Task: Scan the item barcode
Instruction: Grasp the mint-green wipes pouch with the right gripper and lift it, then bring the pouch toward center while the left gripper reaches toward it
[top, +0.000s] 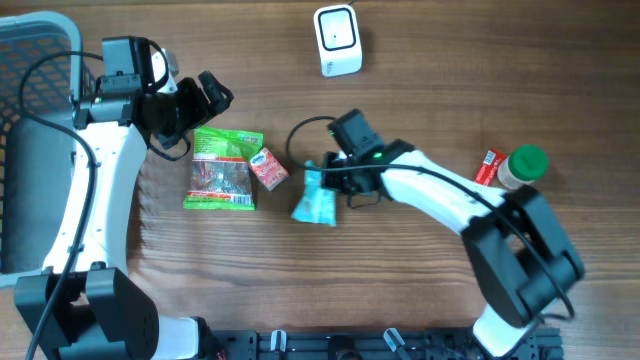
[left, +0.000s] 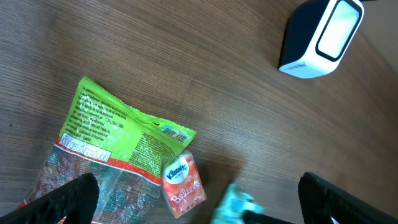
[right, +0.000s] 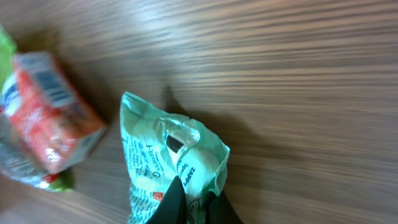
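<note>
My right gripper (top: 326, 184) is clamped on the teal packet (top: 315, 201), jaws together on its crimped end; the right wrist view shows both fingertips (right: 186, 204) pinching the foil. The packet sits near the middle of the worktop (top: 430, 90), just beside the red Kleenex pack (top: 268, 168). I cannot tell whether it rests on the wood or is just off it.

What matters for the coming move is where the scanner (top: 337, 40) lies. It stands by the far edge, almost straight beyond the packet and a touch to the right, with bare wood between them. The packet's long axis runs roughly near to far, and its free end trails toward the near edge, away from the scanner. The right arm is the nearer one and has the grip, so I judge the carry falls to it.

My left gripper (top: 195, 115) is spread wide, holding nothing, over the far end of the green snack bag (top: 222, 170).

No barcode shows on the packet in any view. The right wrist view gives small print and one dark patch on the packet, too blurred to read, and its underside is hidden. I cannot make out which way the scanner's window faces either. So how far to turn the packet is a guess for now.
</note>
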